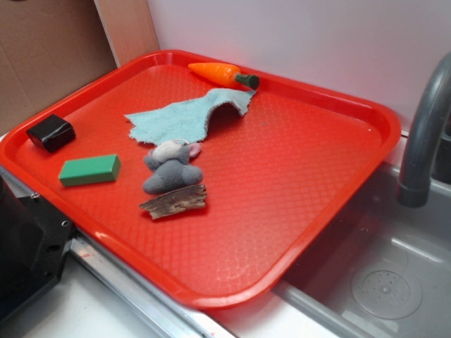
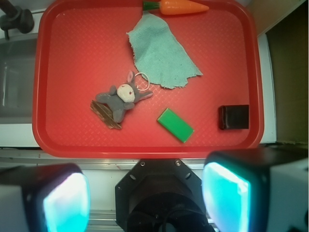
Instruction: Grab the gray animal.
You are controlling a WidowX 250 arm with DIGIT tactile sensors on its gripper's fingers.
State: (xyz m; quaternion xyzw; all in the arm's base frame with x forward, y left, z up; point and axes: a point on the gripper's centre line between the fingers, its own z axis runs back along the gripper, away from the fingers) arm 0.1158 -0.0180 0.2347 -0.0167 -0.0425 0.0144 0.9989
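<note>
The gray animal [image 1: 171,169] [image 2: 122,98] is a small plush toy with a pale face and long ears, lying near the middle of the red tray [image 1: 331,183] [image 2: 72,53]. A brown bark piece [image 1: 175,201] [image 2: 106,115] lies against its body. In the wrist view my gripper [image 2: 147,198] hangs high above the tray's near edge, well clear of the animal. Its two pads [image 2: 227,198] stand far apart and nothing is between them. The gripper does not show in the exterior view.
A light blue rag [image 1: 184,116] [image 2: 161,53] lies behind the animal, a toy carrot [image 1: 223,73] [image 2: 178,7] at the tray's far edge. A green block [image 1: 89,170] [image 2: 175,124] and a black block [image 1: 51,132] [image 2: 234,117] sit nearby. A sink with a gray faucet [image 1: 423,134] adjoins the tray.
</note>
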